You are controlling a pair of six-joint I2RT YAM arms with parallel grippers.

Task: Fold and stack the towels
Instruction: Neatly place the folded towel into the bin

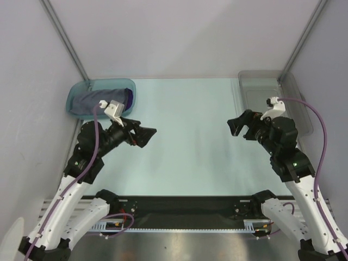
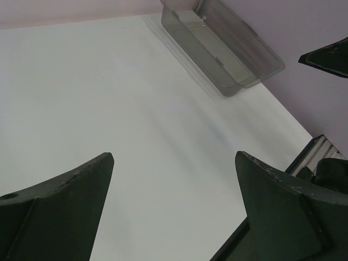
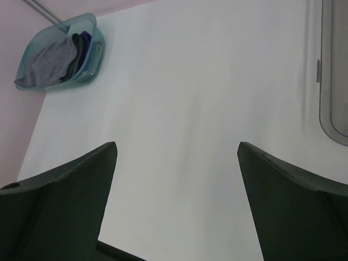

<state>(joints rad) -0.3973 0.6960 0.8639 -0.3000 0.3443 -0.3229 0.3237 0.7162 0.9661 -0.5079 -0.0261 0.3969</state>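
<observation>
- The left gripper (image 2: 174,157) has its jaws spread wide with only bare table between them; it hangs over the left half of the surface, pointing toward the middle.
- The right gripper (image 3: 176,147) is spread just as wide and holds nothing; it faces the left one across the middle of the table, well apart from it.
- The table (image 1: 185,125) is a pale, faintly mint-tinted sheet, smooth and matte, with soft streaks of shadow.
- The towels (image 1: 103,98) lie bunched in a teal tray (image 1: 73,100) at the far left corner: a grey-blue cloth on top, a deep purple one (image 3: 82,46) showing at its edge. Neither gripper touches them.
- A clear grey bin (image 1: 261,87) stands along the far right edge of the table.
- Plain pale lilac walls (image 1: 179,32) close the space on three sides, with a slanted metal post (image 1: 65,38) at each rear corner.
- A black rail (image 1: 185,206) runs along the near edge between the arm bases.
</observation>
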